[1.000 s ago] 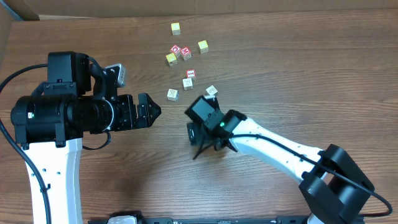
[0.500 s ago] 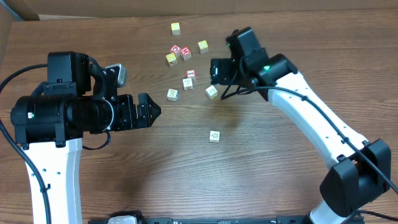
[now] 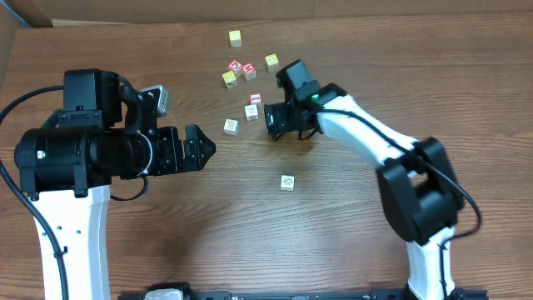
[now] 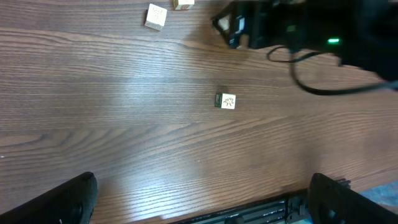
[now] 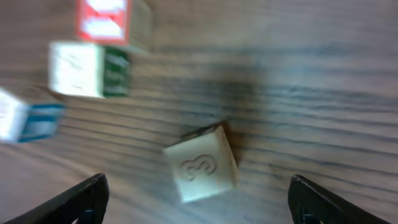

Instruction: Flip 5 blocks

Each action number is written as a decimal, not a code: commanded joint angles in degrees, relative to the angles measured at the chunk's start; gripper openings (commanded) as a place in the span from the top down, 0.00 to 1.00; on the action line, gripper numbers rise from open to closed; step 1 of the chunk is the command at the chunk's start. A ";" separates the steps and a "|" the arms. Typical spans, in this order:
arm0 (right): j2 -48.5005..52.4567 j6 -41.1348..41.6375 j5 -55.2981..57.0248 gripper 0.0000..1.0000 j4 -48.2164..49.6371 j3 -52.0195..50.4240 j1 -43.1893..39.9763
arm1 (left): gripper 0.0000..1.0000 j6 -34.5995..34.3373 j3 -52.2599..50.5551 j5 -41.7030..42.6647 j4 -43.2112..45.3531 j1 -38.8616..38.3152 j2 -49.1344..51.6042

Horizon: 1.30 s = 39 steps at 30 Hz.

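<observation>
Table (image 4: 124, 124) is showing smooth dark wood grain, catching a soft sheen. Blocks (image 5: 202, 163) are looking pale, matt wood. Right arm (image 3: 362, 133) shell is gleaming, white plastic.

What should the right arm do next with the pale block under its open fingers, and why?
Probably lower the right gripper and close on the pale block: the jaws stand open, the block lies on the table roughly centred between them, and nothing is gripped yet.
</observation>
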 commanded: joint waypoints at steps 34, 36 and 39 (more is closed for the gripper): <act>-13.18 15.17 -2.38 0.63 -18.67 -1.73 15.52 | 0.00 0.04 1.25 -0.11 0.22 0.24 0.31; -13.18 15.15 -2.36 0.29 -17.20 -3.21 16.55 | 0.00 0.04 1.25 -0.11 0.22 0.24 0.31; -13.18 15.08 -2.16 0.20 -16.35 -3.87 17.07 | 0.00 0.04 1.25 -0.11 0.22 0.24 0.31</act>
